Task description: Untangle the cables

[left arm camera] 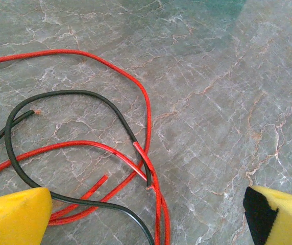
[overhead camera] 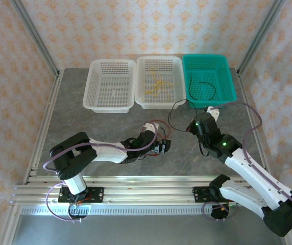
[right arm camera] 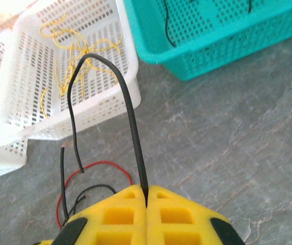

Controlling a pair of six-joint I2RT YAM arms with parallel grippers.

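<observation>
My right gripper [right arm camera: 146, 193] is shut on a black cable [right arm camera: 130, 117] that rises from between its yellow fingers, arches over and hangs with a free end. From above, that right gripper [overhead camera: 194, 124] sits in front of the baskets, its black cable [overhead camera: 172, 113] looping to the left. My left gripper [left arm camera: 146, 222] stands open just above the table, over a tangle of red cable [left arm camera: 147, 109] and black cable [left arm camera: 92, 95] with cut ends. The left gripper [overhead camera: 162, 145] is beside the red loop [overhead camera: 156, 122].
Three baskets line the back: an empty-looking white basket [overhead camera: 110, 102], a white basket [overhead camera: 141, 99] holding yellow cables [overhead camera: 156, 84], and a teal basket [overhead camera: 227, 97] holding a black cable [overhead camera: 203, 89]. Bare grey table lies right of the left gripper.
</observation>
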